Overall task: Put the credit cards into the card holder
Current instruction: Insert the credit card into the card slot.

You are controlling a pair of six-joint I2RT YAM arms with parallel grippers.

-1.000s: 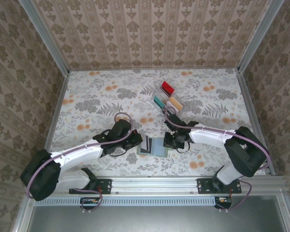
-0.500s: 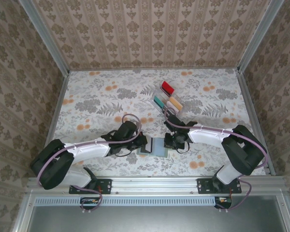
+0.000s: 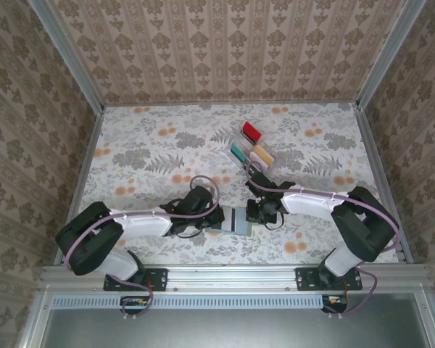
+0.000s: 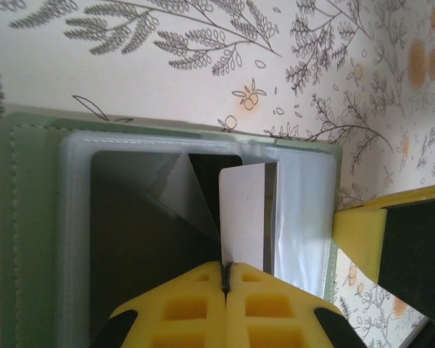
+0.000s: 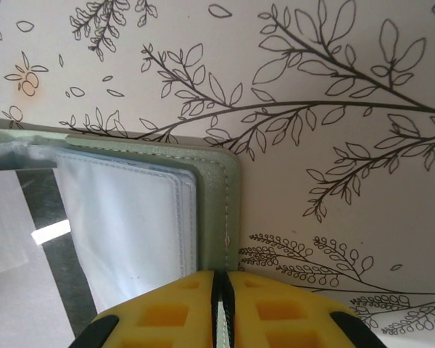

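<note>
The card holder (image 3: 239, 220) lies open near the table's front edge, a sage-green wallet (image 4: 29, 239) with clear sleeves (image 5: 123, 225). My left gripper (image 3: 212, 217) is at its left side, shut (image 4: 225, 265) on a thin credit card with a whitish face (image 4: 243, 210). The card's far end reaches in among the clear sleeves, beside a dark card (image 4: 138, 232). My right gripper (image 3: 253, 214) is shut (image 5: 221, 279) on the wallet's stitched right edge (image 5: 225, 196). One of its yellow fingers (image 4: 359, 232) shows at the wallet's far side in the left wrist view.
A clear compartmented tray (image 3: 235, 138) stands behind the wallet at mid-table, holding a red card (image 3: 251, 131), a tan one (image 3: 263, 154) and a teal one (image 3: 238, 153). Metal rails and patterned walls close in the table.
My left arm has swung right, bringing its gripper from beside the wallet over its left half. The right gripper has stayed on the wallet's edge.
</note>
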